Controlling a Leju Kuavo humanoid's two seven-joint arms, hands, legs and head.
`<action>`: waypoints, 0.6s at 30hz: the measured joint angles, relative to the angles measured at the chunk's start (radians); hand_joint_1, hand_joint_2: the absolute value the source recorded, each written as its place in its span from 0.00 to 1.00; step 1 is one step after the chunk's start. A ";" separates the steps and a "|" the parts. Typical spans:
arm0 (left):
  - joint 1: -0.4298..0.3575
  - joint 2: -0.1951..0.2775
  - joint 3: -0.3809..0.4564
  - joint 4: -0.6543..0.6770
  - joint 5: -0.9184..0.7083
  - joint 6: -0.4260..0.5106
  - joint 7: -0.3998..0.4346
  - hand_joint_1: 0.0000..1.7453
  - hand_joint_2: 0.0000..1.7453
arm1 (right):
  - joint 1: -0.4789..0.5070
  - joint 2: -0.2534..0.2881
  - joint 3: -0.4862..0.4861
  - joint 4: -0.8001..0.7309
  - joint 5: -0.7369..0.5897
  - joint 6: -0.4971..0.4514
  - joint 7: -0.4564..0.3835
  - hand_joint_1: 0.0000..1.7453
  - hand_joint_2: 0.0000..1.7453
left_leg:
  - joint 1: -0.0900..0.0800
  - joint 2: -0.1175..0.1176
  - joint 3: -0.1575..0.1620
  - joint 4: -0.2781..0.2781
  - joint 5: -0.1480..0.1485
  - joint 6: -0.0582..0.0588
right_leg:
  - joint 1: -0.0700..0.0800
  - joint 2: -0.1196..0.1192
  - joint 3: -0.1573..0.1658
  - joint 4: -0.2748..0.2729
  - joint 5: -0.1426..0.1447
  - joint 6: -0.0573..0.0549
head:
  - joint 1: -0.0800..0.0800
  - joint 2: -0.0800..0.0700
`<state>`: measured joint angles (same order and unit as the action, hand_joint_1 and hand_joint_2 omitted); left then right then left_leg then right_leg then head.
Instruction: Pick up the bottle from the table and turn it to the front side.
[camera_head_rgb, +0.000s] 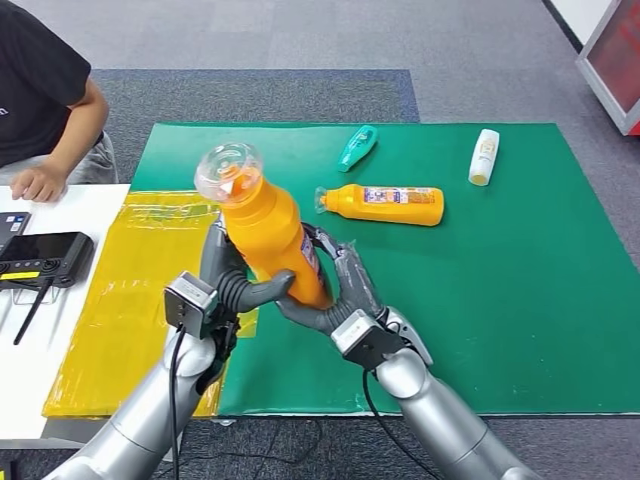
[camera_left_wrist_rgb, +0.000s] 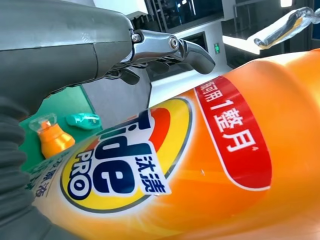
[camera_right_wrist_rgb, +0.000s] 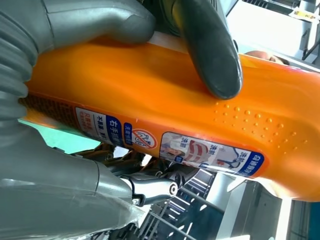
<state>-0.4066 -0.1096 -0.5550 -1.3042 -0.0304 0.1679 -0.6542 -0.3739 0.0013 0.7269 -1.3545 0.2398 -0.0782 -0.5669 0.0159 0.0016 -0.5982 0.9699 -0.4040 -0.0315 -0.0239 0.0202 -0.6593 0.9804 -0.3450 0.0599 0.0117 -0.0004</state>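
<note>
- Head view shows us lifting the tall orange plastic detergent bottle with a clear cap (camera_head_rgb: 268, 225) off the green mat (camera_head_rgb: 528, 300) on the table, tilted, cap up and toward our left.
- Our left hand (camera_head_rgb: 226, 290) wraps its fingers (camera_head_rgb: 260, 290) across the lower body; our right hand (camera_head_rgb: 340, 290) cups the base from the other side. We judge this two-sided hold keeps the smooth body steady for turning.
- Left wrist view faces the round blue-and-yellow brand label and a red panel, so we judge the front faces our left hand rather than forward.
- Right wrist view shows a narrow side label, raised dots, and a dark fingertip (camera_right_wrist_rgb: 211, 50) pressing the orange wall.
- A second orange bottle (camera_head_rgb: 385, 205) lies flat on the mat behind.
</note>
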 joint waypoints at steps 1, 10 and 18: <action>0.000 -0.003 0.000 0.001 0.002 -0.004 0.000 0.00 1.00 | -0.003 0.000 0.002 0.001 0.000 0.000 0.000 1.00 1.00 | 0.000 0.000 0.000 0.000 0.000 0.000 | 0.000 0.000 0.000 0.000 0.000 0.000 | 0.000 0.000; -0.004 -0.029 -0.006 0.009 0.093 -0.095 0.040 1.00 1.00 | -0.024 0.006 0.013 0.017 0.012 -0.005 0.000 1.00 1.00 | 0.000 0.000 0.000 0.000 0.000 0.000 | 0.000 0.000 0.000 0.000 0.000 0.000 | 0.000 0.000; -0.011 -0.035 -0.012 0.022 0.100 -0.105 0.043 1.00 1.00 | -0.027 0.006 0.018 0.021 0.015 -0.013 0.000 1.00 1.00 | 0.000 0.000 0.000 0.000 0.000 0.000 | 0.000 0.000 -0.001 0.000 0.000 0.000 | 0.000 0.000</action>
<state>-0.4172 -0.1451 -0.5673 -1.2818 0.0695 0.0627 -0.6115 -0.4012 0.0076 0.7447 -1.3338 0.2548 -0.0913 -0.5665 0.0159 0.0017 -0.5985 0.9699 -0.4039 -0.0316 -0.0239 0.0202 -0.6599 0.9804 -0.3445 0.0594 0.0116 -0.0004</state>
